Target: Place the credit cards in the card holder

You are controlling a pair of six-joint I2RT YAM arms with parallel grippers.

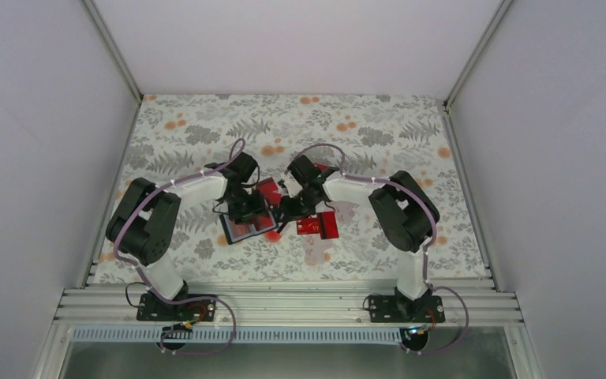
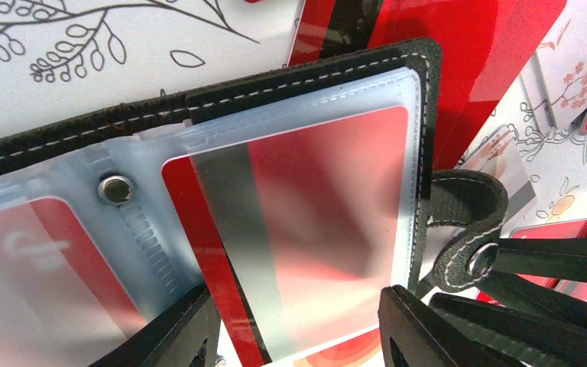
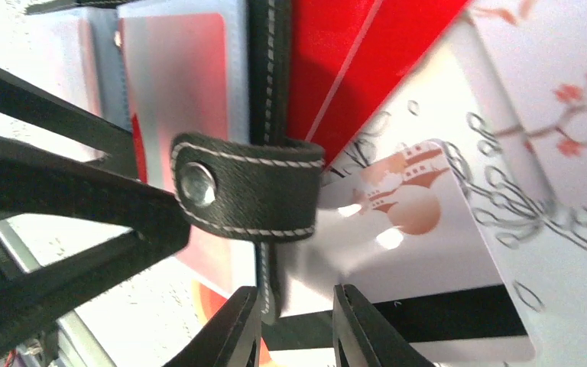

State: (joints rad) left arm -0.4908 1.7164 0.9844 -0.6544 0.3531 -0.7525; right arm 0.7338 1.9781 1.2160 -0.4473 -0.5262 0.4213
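Where the arms stand: left base (image 1: 166, 304) and right base (image 1: 398, 304) sit on the near rail, with both arms bent inward over mid-table.
Left gripper (image 2: 294, 300): jaws wide, poised over the open card holder (image 2: 306, 84), with a clear sleeve (image 2: 336, 115) lying between its fingers.
Right gripper (image 3: 296, 294): jaws narrow, at the holder's strap side. The stitched edge and a corner of a pale card (image 3: 428, 252) show in the gap; whether it grips either cannot be told.
Card holder: open flat at mid-table, beneath the left gripper.
Snap strap (image 3: 252, 187): curls from the holder's edge, beside the right fingers.
Credit cards (image 2: 313, 214): two red ones lie in sleeves. One loose card (image 1: 318, 225) lies just right of the holder, and another (image 1: 267, 189) just behind it.
Floral cloth (image 1: 363, 134): covers the table to the far wall.
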